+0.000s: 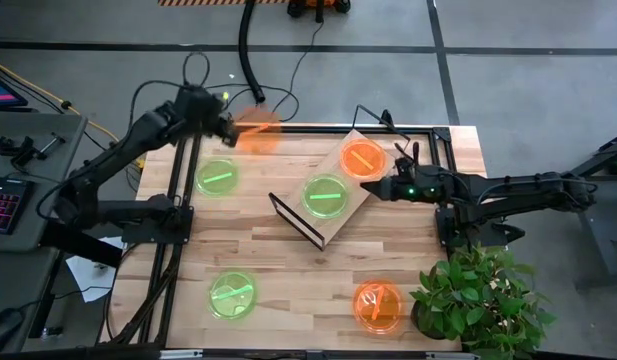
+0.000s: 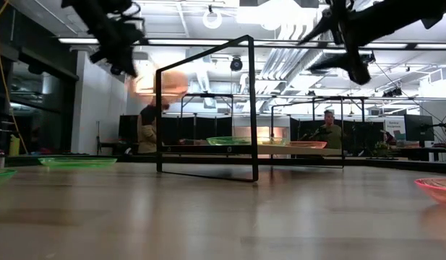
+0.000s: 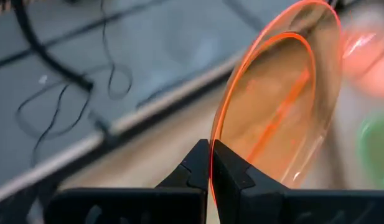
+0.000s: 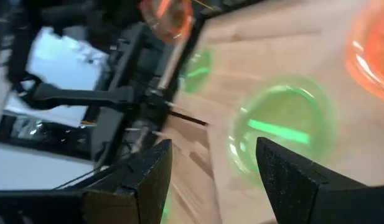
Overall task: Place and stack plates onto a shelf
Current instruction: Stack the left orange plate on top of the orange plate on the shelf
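Note:
My left gripper is at the table's far edge, shut on an orange plate held in the air; the low view shows that plate high above the tabletop. The shelf lies slanted mid-table and carries a green plate and an orange plate. My right gripper hovers open over the shelf's right edge, beside those two plates, with nothing between its fingers. Two green plates and an orange plate rest flat on the table. My left gripper pinches the orange plate's rim between its two shut fingers. The fingers come from the table's left, slanting downward. The plate reaches out beyond the fingertips, its broad side facing up and lifted clear of the table.
A potted plant stands at the near right corner. The shelf's black wire frame rises at its near end. Cables lie on the floor beyond the far edge. People show in the room behind.

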